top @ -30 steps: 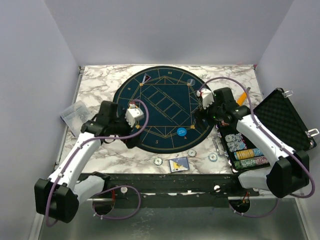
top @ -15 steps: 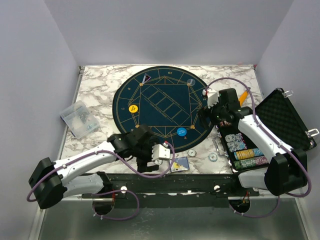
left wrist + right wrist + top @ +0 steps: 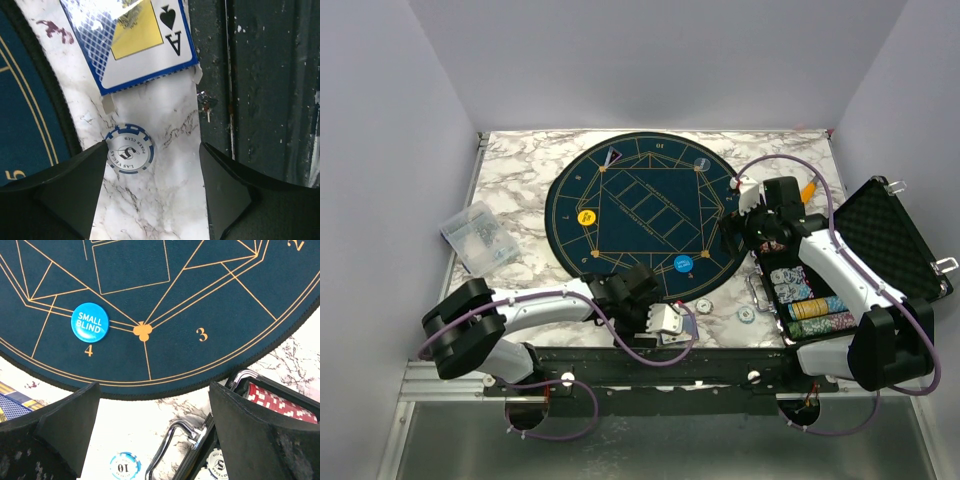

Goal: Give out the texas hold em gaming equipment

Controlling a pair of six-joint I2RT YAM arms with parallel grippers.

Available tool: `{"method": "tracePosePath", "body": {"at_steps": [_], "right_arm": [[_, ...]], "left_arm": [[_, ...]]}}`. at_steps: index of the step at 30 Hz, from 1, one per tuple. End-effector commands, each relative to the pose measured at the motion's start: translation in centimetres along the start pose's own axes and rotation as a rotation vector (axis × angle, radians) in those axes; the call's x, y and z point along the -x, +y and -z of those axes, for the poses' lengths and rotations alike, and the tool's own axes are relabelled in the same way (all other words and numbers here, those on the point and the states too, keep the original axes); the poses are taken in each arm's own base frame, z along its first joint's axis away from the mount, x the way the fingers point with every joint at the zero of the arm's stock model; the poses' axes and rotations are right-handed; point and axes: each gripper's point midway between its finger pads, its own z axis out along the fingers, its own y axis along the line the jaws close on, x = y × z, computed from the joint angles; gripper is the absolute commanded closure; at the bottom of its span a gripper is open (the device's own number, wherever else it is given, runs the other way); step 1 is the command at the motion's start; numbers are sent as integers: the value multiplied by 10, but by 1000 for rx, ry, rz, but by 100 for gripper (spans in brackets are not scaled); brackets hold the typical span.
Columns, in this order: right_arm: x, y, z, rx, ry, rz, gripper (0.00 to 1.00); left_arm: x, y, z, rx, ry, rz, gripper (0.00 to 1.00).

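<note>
Overhead and wrist views of a two-arm rig at a marble table (image 3: 165,210) set for poker.

My left hand (image 3: 155,165) hangs low over the near edge of the table with its fingers spread wide and nothing between them. A white and blue poker chip (image 3: 130,155) lies flat on the marble in that gap, close against the left finger and well clear of the right one. Just beyond it sits a blue card pack (image 3: 135,40) showing an ace of spades.

I judge the chip to be light, stiff and thin. It will likely skate on the smooth marble, so I would centre the hand first and pinch it across its rim, fingertips down at table level.

My right hand (image 3: 154,405) is also wide open and empty, over the right rim of the round dark mat (image 3: 165,285). The blue button disc (image 3: 90,322) rests on the mat near the number four, and the yellow button disc (image 3: 586,216) lies at the mat's left. The open case (image 3: 865,250) holds more chips at the right.
</note>
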Motion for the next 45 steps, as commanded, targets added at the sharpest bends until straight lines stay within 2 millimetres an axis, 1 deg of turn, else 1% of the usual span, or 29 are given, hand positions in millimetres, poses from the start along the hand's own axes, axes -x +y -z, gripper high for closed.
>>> {"method": "tracePosePath", "body": {"at_steps": [1,8,11,14,20,24,26,32,41,45], "right_arm": [[-1,6,0,39,-17,-17,7],[-1,7,0,43,-17,-17,7],[-2,7,0,46,-13,-19,7],[-3,7,-1,49,-8,-21,7],[-4,7,-2,51,-5,-23,7],[-3,7,-3,51,-5,-22,7],[-3,7,-3,51,-3,-22,7],[-5,5,-4,46,1,-23,7],[-6,5,-5,47,6,-23,7],[-6,5,-5,49,7,-23,7]], "left_arm": [[16,15,-4,32,-25,-51,25],[13,15,-4,32,-12,-70,29],[9,16,-4,40,3,-75,30],[5,19,-5,53,20,-83,32],[-2,26,-7,85,50,-104,32],[-3,28,-9,86,52,-111,34],[-3,28,-12,78,55,-109,36],[-4,27,-13,70,61,-105,49],[-2,21,-9,47,50,-100,60],[2,17,-4,37,31,-97,61]]}}
